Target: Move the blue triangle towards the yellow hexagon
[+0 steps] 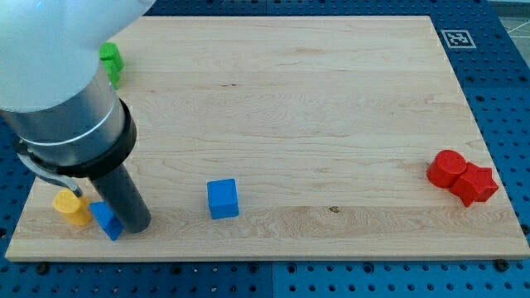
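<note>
The blue triangle [106, 220] lies near the board's bottom-left corner. The yellow hexagon [72, 207] sits just to its left, nearly touching it. My tip [137, 225] rests on the board right against the triangle's right side. The dark rod rises from there up to the large grey arm body at the view's upper left.
A blue cube [223, 199] sits to the right of my tip. A green block [111, 60] is at the upper left, partly hidden by the arm. A red cylinder [447, 168] and a red star-like block [476, 184] touch at the right edge. The wooden board [331, 99] has a marker tag [456, 38] beside its top-right corner.
</note>
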`<action>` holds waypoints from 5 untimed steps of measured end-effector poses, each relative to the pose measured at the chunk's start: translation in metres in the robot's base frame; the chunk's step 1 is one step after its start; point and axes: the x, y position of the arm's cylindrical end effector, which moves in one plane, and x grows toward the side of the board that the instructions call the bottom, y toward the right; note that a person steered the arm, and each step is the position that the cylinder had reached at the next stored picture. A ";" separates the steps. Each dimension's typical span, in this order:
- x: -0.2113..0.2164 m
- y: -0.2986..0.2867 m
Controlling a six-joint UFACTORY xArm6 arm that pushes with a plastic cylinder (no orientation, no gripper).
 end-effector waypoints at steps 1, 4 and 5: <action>0.026 -0.005; 0.002 -0.035; -0.044 -0.029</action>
